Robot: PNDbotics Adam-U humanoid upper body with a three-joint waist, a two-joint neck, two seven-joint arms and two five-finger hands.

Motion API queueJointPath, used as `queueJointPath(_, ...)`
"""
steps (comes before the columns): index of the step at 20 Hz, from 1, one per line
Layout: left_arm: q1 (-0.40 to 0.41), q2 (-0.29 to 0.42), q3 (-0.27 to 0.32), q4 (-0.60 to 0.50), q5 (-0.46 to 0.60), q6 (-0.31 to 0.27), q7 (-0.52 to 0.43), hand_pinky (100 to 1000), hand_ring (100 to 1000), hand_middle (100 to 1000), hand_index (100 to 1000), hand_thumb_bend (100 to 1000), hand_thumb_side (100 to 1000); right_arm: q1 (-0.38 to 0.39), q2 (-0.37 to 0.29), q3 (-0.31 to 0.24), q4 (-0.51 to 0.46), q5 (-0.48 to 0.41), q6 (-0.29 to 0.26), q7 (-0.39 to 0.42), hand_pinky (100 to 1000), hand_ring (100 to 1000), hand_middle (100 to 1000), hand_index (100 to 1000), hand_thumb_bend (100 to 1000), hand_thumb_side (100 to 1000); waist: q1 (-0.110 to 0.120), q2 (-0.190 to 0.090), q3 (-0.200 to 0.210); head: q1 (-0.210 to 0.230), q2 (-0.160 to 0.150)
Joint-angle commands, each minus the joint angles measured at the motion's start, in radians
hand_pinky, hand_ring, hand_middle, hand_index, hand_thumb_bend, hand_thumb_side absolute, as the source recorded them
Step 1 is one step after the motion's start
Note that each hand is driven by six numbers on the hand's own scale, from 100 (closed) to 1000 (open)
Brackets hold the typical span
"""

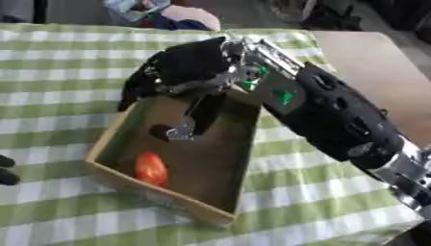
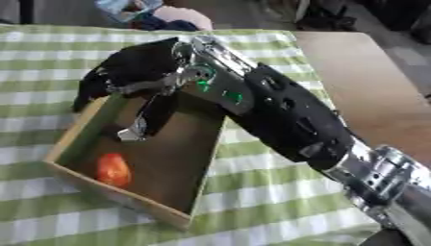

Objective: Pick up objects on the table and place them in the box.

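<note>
1. Bench [image 1: 67, 62]: draped in a green-and-white checked cloth, with a bare tan surface showing past the cloth's right edge.
2. Right arm [image 1: 336, 120]: black with silver joints, entering from the lower right corner and reaching diagonally up-left across the cloth to the box.
3. Box [image 1: 240, 158]: shallow, wooden-walled, dark-floored, lying askew on the cloth with one corner toward the lower edge of the view.
4. Right hand [image 1: 189, 65]: poised over the far end of the box, palm down, fingers [image 1: 202, 115] bent with their tips past the box's left wall, only the thumb hanging into the box, clamped on nothing that can be made out. A small dark shape with a pale metallic bit under the palm; it is the hand's own thumb.
5. Left hand [image 1: 6, 170]: only dark tips at the left edge of the left eye view; cannot tell whether spread or curled.
6. Orange-red object [image 1: 151, 168]: rounded, already lying on the box floor near the low left wall, well apart from the right hand.
7. Stage, as a judgement: looks like a release into the box, with withdrawal to come.
8. Risks, as a judgement: lifting out at a slant could snag the thumb on the far wall and drag or tip the box; shifting the box could roll the orange-red object; the arm sweeping low could rumple the cloth and slide the box along with it.
</note>
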Motion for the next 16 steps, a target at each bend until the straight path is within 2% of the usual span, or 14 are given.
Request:
queueJointPath(1,-0.009,0.005,0.005,-0.017,0.000,0.000,-0.001,667,609,636,880,159,1000,-0.018,-0.012,-0.018,-0.022,-0.010,-0.215,0.222,776,789,802,926,100,775,0.008,-0.016,-0.001,-0.001,-0.006)
queueJointPath(2,-0.009,0.005,0.005,-0.017,0.000,0.000,0.000,667,609,636,880,159,1000,-0.018,-0.012,-0.018,-0.023,-0.011,-0.214,0.223,776,789,802,926,100,775,0.008,-0.016,-0.001,-0.001,-0.006)
queueJointPath(3,-0.008,0.005,0.005,-0.017,0.000,0.000,0.000,667,609,636,880,160,1000,-0.018,-0.013,-0.019,-0.024,-0.012,-0.213,0.223,776,788,803,928,100,725,0.008,-0.016,-0.002,-0.002,-0.006)
queueJointPath(4,-0.007,0.005,0.005,-0.016,-0.001,0.001,-0.001,667,609,636,880,160,1000,-0.019,-0.016,-0.026,-0.026,-0.016,-0.210,0.217,776,788,804,928,100,718,0.009,-0.017,-0.007,-0.001,-0.006)
queueJointPath(9,-0.002,0.004,0.007,-0.014,-0.006,0.001,0.000,667,610,637,880,160,1000,-0.019,-0.051,-0.068,-0.065,-0.046,-0.188,0.165,773,781,802,928,100,559,0.012,-0.017,-0.022,0.009,-0.007)
queueJointPath(11,0.000,0.004,0.008,-0.015,-0.008,0.000,0.000,667,610,637,880,160,1000,-0.012,-0.071,-0.090,-0.087,-0.067,-0.174,0.140,776,781,803,929,100,523,0.014,-0.016,-0.032,0.014,-0.006)
queueJointPath(16,0.003,0.002,0.012,-0.015,-0.011,-0.001,0.004,667,610,638,880,160,1000,0.046,-0.115,-0.183,-0.152,-0.114,-0.116,0.075,779,770,811,930,100,307,0.019,-0.012,-0.048,0.031,-0.012)
